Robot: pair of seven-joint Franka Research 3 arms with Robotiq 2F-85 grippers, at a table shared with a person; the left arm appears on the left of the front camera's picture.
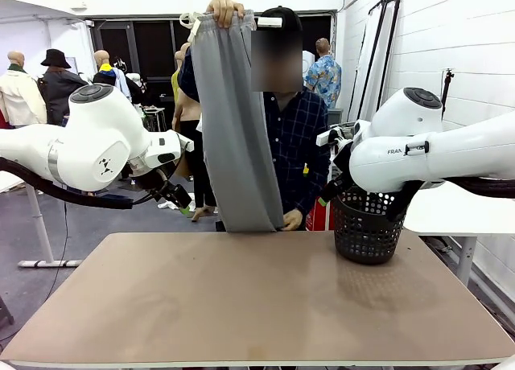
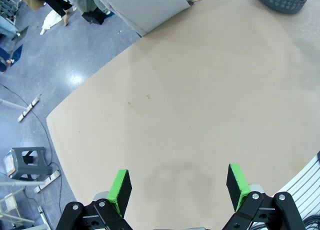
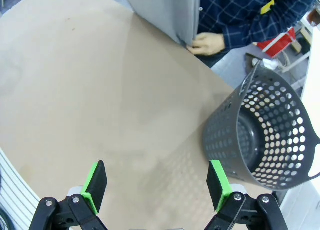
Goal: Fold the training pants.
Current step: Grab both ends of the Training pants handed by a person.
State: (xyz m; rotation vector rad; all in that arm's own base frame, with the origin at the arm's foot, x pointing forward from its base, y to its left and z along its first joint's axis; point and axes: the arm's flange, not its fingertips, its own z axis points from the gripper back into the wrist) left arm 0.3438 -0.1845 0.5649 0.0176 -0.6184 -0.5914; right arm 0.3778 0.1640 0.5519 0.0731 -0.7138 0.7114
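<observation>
Hanging at top centre of the front view, light grey soft jersey training pants (image 1: 233, 121) are held up by a person, long axis vertical, hem at the tabletop's (image 1: 241, 306) far edge. Left end effector (image 2: 180, 182) and right end effector (image 3: 157, 182) are released and empty. The pants lie well ahead of both, and the left looks slightly nearer.

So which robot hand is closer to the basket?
The right. The right gripper hangs open over the table just beside the basket; the left gripper hangs open over the table's opposite side, far from it.
</observation>
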